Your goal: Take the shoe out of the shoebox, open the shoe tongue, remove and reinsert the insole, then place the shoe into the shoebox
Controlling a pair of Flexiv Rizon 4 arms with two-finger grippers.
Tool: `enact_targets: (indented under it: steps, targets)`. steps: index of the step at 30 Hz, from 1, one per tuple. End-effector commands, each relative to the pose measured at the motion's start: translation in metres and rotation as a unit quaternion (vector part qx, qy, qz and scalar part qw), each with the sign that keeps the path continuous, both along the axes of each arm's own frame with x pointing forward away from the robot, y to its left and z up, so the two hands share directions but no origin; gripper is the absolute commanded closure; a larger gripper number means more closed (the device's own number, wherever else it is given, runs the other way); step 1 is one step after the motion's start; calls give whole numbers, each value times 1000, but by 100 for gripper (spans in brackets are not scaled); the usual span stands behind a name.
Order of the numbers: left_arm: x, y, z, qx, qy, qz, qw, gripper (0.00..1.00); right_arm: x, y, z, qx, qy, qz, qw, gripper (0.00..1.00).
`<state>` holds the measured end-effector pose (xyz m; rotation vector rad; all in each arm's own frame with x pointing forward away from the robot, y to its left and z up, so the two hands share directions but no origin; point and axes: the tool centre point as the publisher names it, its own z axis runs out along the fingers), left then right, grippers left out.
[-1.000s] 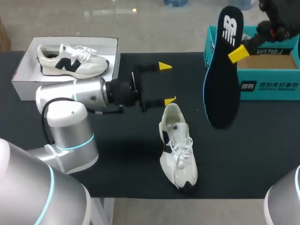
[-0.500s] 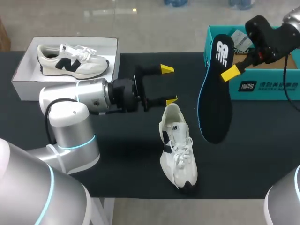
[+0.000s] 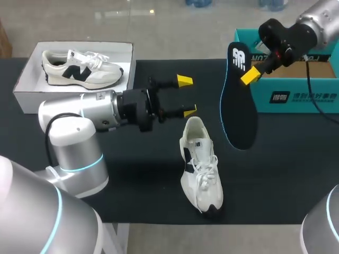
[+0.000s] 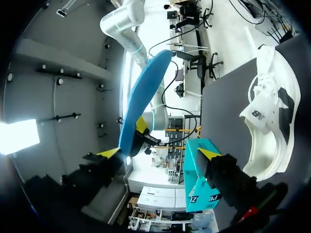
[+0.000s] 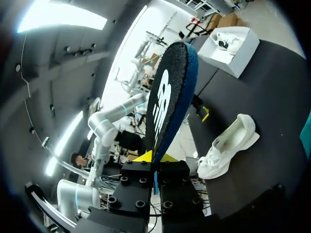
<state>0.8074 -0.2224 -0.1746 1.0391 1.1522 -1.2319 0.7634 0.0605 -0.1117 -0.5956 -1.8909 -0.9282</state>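
Observation:
A white shoe (image 3: 200, 166) lies on the black table mat, heel toward the back, laces loose; it also shows in the left wrist view (image 4: 272, 111) and the right wrist view (image 5: 228, 145). Its black insole (image 3: 238, 95) with a blue rim is held tilted, nearer to flat, in the air, right of the heel, with my right gripper (image 3: 250, 75) shut on its upper part. The insole (image 5: 167, 97) slopes down from that gripper (image 5: 156, 158). My left gripper (image 3: 187, 96) stands open just behind the heel, pointing right, nothing between its fingers; ahead of it (image 4: 159, 154) the insole's blue underside (image 4: 143, 97) shows.
A white shoebox (image 3: 32, 90) at the back left holds a second white shoe (image 3: 79, 67). An open teal box (image 3: 296, 92) stands at the back right, behind the right arm. The mat's front edge runs just below the shoe's toe.
My right arm has carried the insole left and a little lower, from over the teal box toward the shoe. The left gripper has shifted slightly and stays open.

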Motion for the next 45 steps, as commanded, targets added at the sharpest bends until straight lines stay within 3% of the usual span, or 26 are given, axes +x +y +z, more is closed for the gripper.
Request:
enact_targets:
  steps: [1, 15, 26, 38, 39, 40, 42, 43, 45]
  targets:
    - [-4, 1, 2, 10, -20, 0, 1000, 0, 13, 14, -10, -1, 43, 82, 996, 100]
    - [-5, 0, 4, 21, -48, -3, 999, 0, 26, 50, -44, -18, 70, 102, 992, 100]
    - [-18, 0, 4, 26, -70, -10, 997, 0, 38, 67, -52, -50, 93, 97, 990, 100]
    - [-20, -3, 2, 27, -84, -9, 996, 0, 43, 79, -52, -78, 83, 75, 991, 100]
    - [-20, -4, 2, 26, -85, -8, 996, 21, 43, 79, -53, -78, 79, 72, 991, 100]
    - [-20, -5, 2, 26, -86, -7, 996, 57, 44, 80, -52, -76, 78, 71, 992, 100]
    - [-20, -6, 1, 24, -87, -8, 996, 80, 45, 81, -50, -72, 72, 68, 992, 100]
    - [-19, -7, 1, 24, -88, -7, 996, 100, 45, 81, -50, -72, 72, 68, 992, 100]
    - [-18, -8, 1, 24, -89, -9, 996, 100, 46, 83, -48, -71, 70, 66, 993, 100]
